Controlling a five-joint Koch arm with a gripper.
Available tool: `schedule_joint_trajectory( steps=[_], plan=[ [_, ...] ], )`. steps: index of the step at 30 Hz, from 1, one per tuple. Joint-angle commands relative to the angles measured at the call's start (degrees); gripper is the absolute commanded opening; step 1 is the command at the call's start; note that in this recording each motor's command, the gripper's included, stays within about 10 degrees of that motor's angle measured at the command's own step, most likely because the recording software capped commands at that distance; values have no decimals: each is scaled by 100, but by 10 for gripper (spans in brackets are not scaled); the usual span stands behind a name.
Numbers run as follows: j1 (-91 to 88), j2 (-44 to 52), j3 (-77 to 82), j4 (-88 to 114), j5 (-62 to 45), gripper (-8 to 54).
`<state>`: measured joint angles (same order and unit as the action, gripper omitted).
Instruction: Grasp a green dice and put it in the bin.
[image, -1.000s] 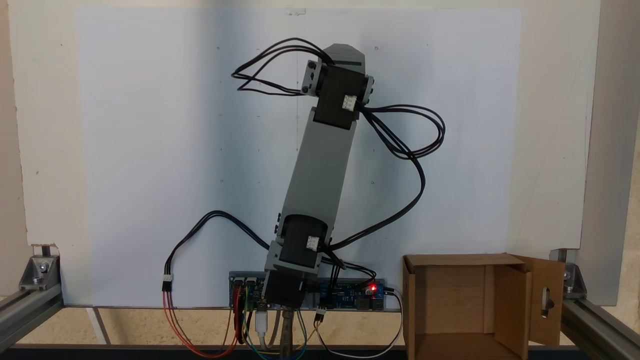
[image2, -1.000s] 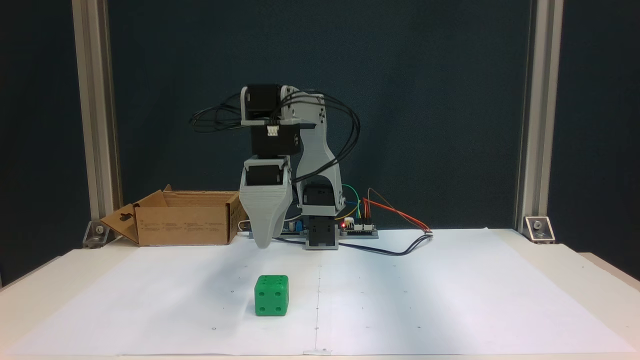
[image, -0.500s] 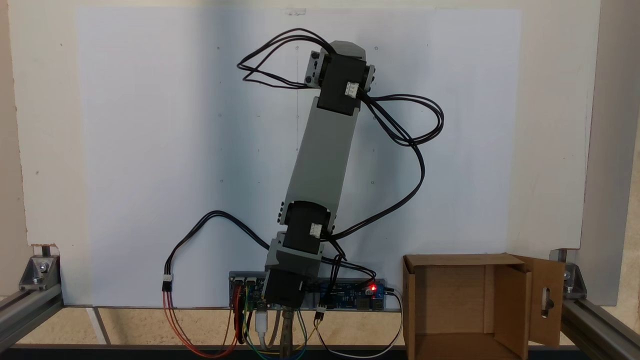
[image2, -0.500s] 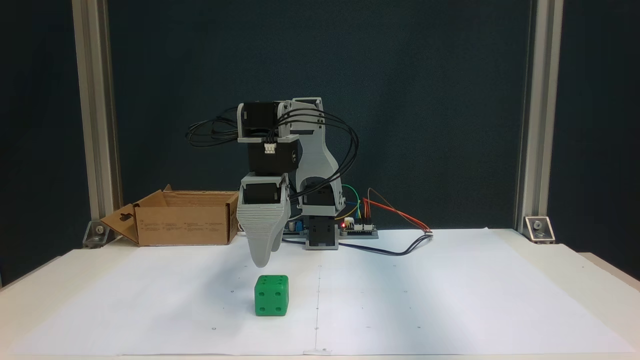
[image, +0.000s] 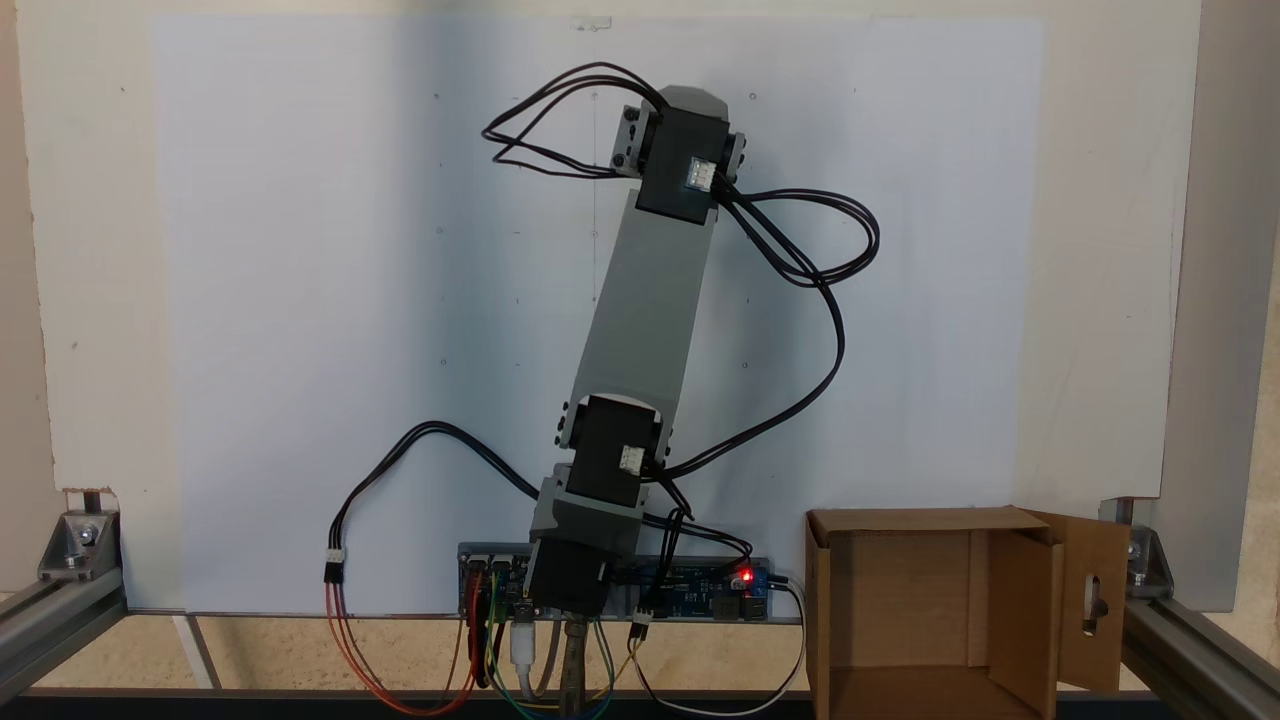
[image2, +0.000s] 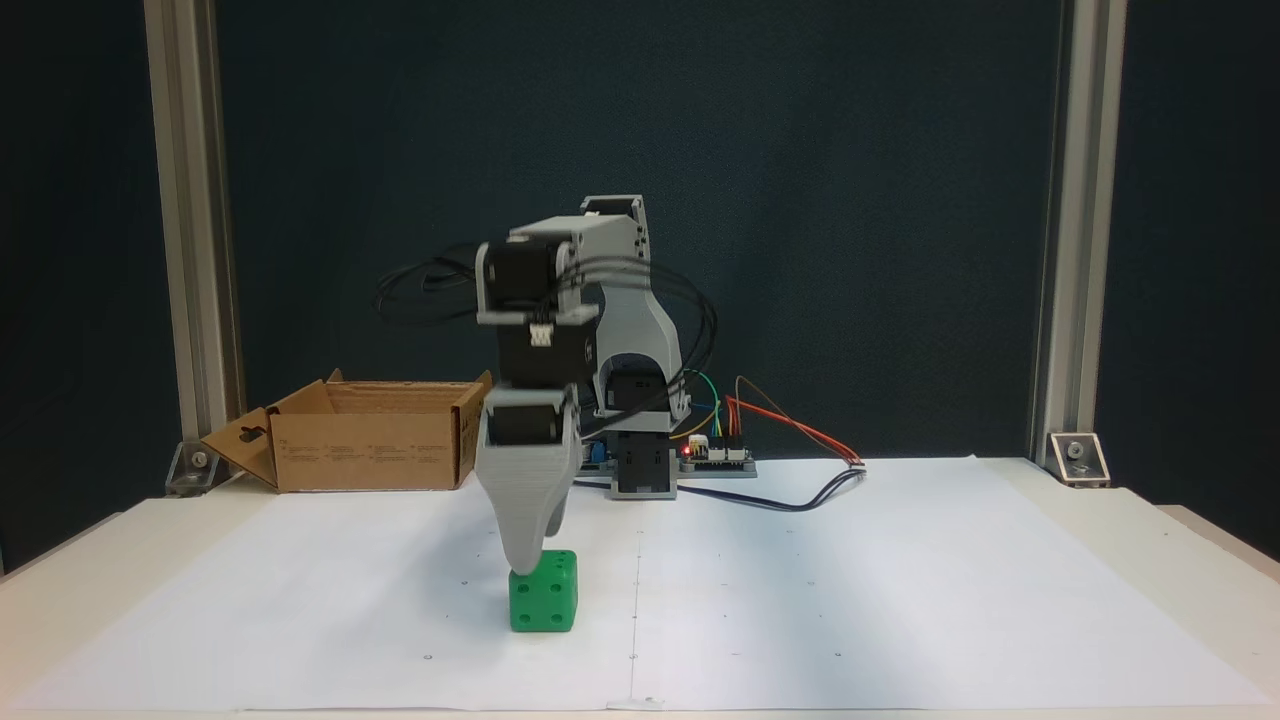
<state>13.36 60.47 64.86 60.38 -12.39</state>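
Observation:
The green dice (image2: 545, 595) sits on the white paper, in front of the arm's base and a little left of centre. My gripper (image2: 527, 563) points straight down over it. One grey jaw shows, and its tip overlaps the dice's top left edge. The other jaw lies behind it, so whether the gripper is open or shut is hidden. Seen from above in a fixed view, the outstretched arm (image: 650, 290) covers the dice. The bin (image2: 370, 450) is an open brown cardboard box beside the arm's base, and it holds nothing in a fixed view (image: 900, 600).
A controller board (image2: 715, 455) with a red light and coloured wires lies by the arm's base (image2: 640, 470). Black cables (image: 810, 270) loop off the arm. Aluminium posts (image2: 185, 250) stand at both sides. White paper (image2: 850, 600) covers the table.
The gripper has come down. Its tip was well above the dice and is now level with the dice's top. The dice has not moved.

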Motion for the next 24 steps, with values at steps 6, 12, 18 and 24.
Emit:
schedule_joint_trajectory(
  steps=[6, 12, 18, 24],
  plan=[
    [-18, 62, 211, -396, -299, 440],
    [-26, 62, 457, -650, -299, 438],
    [-62, 53, 624, -817, -299, 432],
    [-79, 26, 765, -958, -290, 431]
  ],
)
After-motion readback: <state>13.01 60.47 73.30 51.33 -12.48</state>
